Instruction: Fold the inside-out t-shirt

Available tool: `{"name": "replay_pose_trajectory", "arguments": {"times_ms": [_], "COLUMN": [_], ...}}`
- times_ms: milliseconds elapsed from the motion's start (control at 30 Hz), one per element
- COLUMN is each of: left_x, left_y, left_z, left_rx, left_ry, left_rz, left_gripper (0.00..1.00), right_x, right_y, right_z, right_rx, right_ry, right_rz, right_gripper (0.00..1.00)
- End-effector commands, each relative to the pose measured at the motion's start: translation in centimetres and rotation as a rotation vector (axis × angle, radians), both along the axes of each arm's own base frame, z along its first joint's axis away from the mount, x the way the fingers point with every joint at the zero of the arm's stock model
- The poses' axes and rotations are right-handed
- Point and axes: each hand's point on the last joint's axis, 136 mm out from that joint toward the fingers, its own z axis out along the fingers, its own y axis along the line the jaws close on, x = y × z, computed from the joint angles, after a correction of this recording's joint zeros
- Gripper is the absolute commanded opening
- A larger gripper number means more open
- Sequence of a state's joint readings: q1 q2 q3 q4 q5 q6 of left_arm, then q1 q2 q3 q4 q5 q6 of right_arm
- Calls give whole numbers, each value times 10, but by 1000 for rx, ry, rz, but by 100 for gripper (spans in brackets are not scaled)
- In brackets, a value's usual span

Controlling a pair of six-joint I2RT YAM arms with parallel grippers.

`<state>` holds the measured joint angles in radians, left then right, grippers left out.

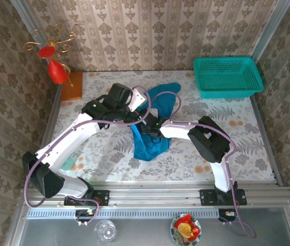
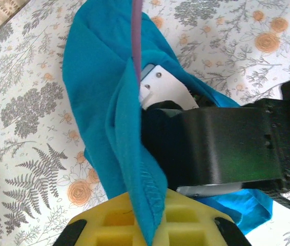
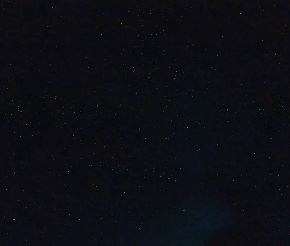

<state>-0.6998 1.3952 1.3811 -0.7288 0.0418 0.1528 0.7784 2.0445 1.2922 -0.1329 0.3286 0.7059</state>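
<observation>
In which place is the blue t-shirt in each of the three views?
Top external: t-shirt at the centre of the floral table, bunched where the two arms meet.
Left wrist: t-shirt runs from top left to bottom centre, an edge between the left gripper pads.
Right wrist: too dark to tell.
Shared landmark: the floral table under it.

A floral-print table (image 1: 237, 138) carries the bunched blue t-shirt (image 1: 147, 148), a teal basket (image 1: 229, 93) and a wooden block (image 1: 71, 93).

Behind t-shirt (image 1: 149, 147), rightward: basket (image 1: 229, 93)
</observation>
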Motion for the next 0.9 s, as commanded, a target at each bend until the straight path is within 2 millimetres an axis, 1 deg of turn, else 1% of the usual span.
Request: {"name": "replay_pose_trajectory", "arguments": {"times_ms": [0,33,167,267,367,400,467,500,533,567,600,700,800,867], "left_x": [11,17,41,57,73,79,89,91,100,104,107,112,113,111], "left_y": [6,9,17,19,21,24,29,28,41,47,54,78,110,133], "left_z": [9,7,-10,-23,-35,-39,-48,-52,-57,-62,-66,-77,-83,-87], "left_rx": [-102,-121,-142,-125,-131,-134,-145,-151,-163,-174,-186,-238,-326,-391], "left_ry": [11,28,84,117,143,156,185,198,212,230,244,283,316,335], "left_rz": [67,91,161,192,228,244,279,286,328,355,378,463,561,627], "left_gripper": [0,0,0,0,0,0,0,0,0,0,0,0,0,0], "right_x": [-17,-24,-52,-74,-91,-97,-108,-111,-115,-120,-122,-126,-128,-128], "right_y": [0,2,14,17,14,8,1,-3,-9,-16,-23,-55,-97,-134], "right_z": [36,48,97,131,168,176,201,212,224,239,249,279,299,308], "right_rx": [-58,-59,-46,-12,60,68,112,128,142,158,166,159,136,121], "right_ry": [-6,-12,-20,-16,-44,-42,-72,-89,-110,-140,-164,-245,-314,-349], "right_rz": [78,107,242,316,356,359,376,380,380,374,364,297,193,85], "right_gripper": [3,0,0,0,0,0,0,0,0,0,0,0,0,0]}}
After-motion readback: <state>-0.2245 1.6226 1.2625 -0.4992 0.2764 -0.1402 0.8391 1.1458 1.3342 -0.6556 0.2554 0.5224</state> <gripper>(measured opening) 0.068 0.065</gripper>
